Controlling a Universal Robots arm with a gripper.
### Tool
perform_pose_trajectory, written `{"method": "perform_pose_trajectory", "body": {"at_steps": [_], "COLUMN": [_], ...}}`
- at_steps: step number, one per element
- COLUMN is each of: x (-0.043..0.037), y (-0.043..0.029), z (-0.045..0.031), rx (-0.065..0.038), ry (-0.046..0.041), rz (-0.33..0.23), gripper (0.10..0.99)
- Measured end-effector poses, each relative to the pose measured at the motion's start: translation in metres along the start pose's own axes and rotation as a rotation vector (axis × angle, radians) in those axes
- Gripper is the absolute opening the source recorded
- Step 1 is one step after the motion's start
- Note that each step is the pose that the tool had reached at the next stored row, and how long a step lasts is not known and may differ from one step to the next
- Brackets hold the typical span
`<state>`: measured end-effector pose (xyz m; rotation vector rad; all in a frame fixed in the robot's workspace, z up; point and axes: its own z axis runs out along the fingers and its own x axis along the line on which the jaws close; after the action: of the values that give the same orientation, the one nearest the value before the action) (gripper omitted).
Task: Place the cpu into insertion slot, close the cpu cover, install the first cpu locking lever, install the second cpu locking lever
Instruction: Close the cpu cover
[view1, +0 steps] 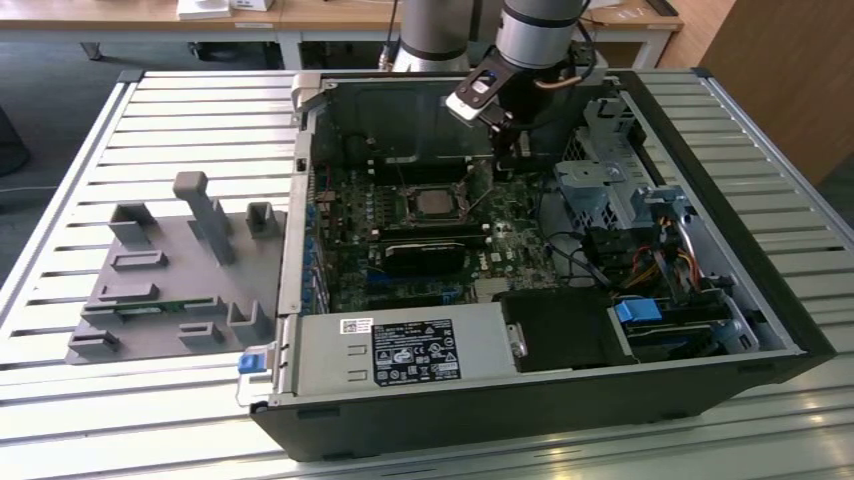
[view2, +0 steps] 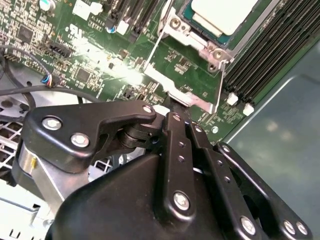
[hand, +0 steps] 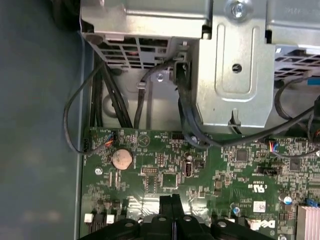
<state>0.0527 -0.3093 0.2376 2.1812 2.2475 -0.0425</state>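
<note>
Now the gripper (view2: 174, 109) hangs low inside the open computer case (view1: 534, 410), its fingers pressed together with nothing seen between them. The tips are at a silvery metal strip (view2: 185, 95) on the green motherboard (hand: 225, 165), just beside the socket. The cpu (view2: 225, 12) lies in the insertion slot (view1: 458, 213), silver top up, and the cpu cover (view2: 200, 40) is open, swung out to the side. A thin wire lever (view2: 219, 85) runs from the socket's corner to the strip
</note>
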Motion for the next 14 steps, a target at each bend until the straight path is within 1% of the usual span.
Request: {"method": "perform_pose_trajectory", "body": {"at_steps": [8,14], "x": [0.0002,0.0005], "y": [-0.0047,-0.0148], "z": [0.0001,0.0009], "rx": [0.0,0.0], "ry": [-0.0001,0.0002], "rz": [0.0,0.0], "gripper": [0.106,0.106]}}
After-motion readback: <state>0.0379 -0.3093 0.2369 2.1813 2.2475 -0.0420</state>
